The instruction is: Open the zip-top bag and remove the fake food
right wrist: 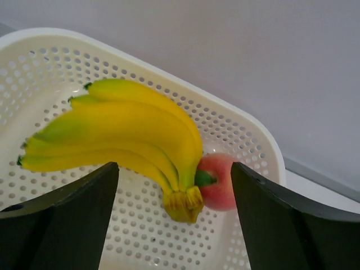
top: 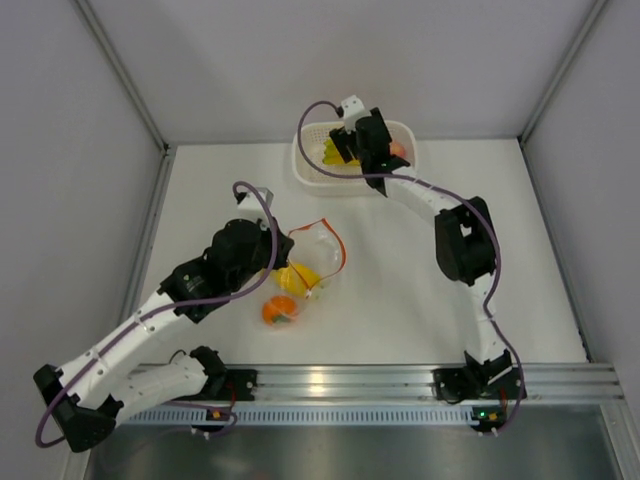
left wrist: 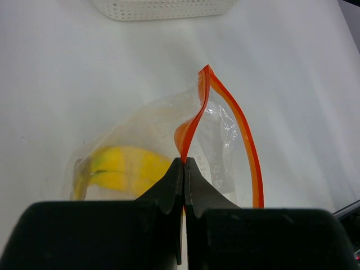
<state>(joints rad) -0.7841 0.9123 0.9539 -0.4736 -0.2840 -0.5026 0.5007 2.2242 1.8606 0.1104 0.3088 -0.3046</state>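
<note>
Orange-red zip strip of zip-top bag, mid-frame, sits pinched in left gripper, bag open w/ one yellow fruit inside & orange fruit at its lower-left edge, while right gripper, jaws apart, hangs over upper-centre basket w/ banana bunch + peach: approx. half done.
</note>
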